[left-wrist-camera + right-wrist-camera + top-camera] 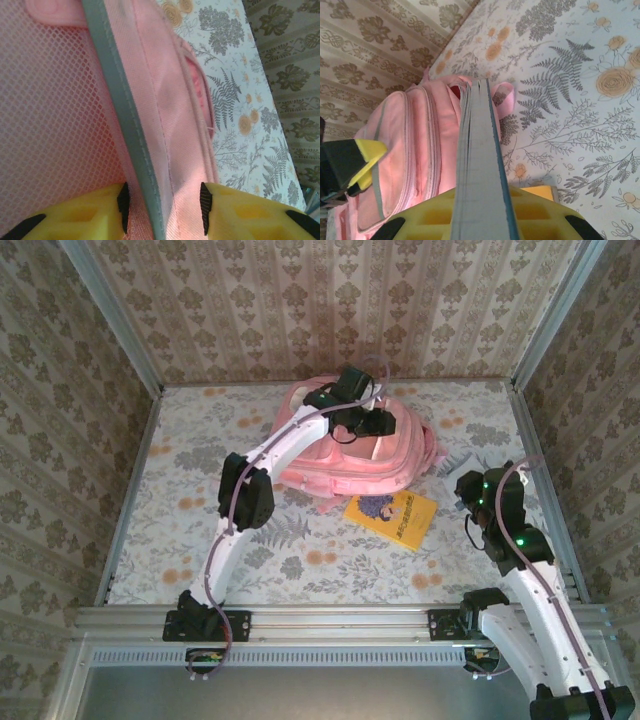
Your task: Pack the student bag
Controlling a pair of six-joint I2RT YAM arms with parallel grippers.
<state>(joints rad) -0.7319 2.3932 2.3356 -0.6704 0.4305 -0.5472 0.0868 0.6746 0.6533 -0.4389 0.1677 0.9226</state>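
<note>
The pink student bag (345,468) lies at the back middle of the table. My left gripper (372,425) is at its top; in the left wrist view (164,202) the jaws are closing around a fold of the bag's pink fabric (165,100) and grey trim (125,125), but have not yet clamped it. My right gripper (478,490) hovers to the right of the bag, shut on a thin blue-grey book (477,165) held edge-up and pointing toward the bag (415,150). A yellow finger of the left gripper (367,155) shows beside the bag.
A yellow book (391,517) lies flat on the floral table just in front of the bag, and its corner (540,192) shows under my right gripper. Patterned walls (320,300) close in the table at the back and both sides.
</note>
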